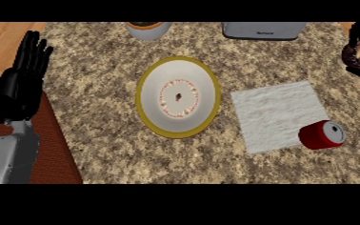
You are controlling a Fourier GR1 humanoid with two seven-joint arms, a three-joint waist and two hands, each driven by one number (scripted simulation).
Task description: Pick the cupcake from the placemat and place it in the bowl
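We see the bowl [178, 97], white with a yellow rim, at the middle of the speckled counter [105, 76]. Right of the bowl lies the white placemat [277, 115], and the red cupcake [322, 135] rests tipped at the placemat's lower right edge. Far left of the bowl our left hand [25, 76] stands open, fingers straight up, holding nothing.

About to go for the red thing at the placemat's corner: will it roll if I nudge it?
Probably. The cupcake looks round-sided and lies tipped on its side, so a nudge may roll it. It overhangs the placemat corner, so it could run onto the counter. It looks small, likely light.
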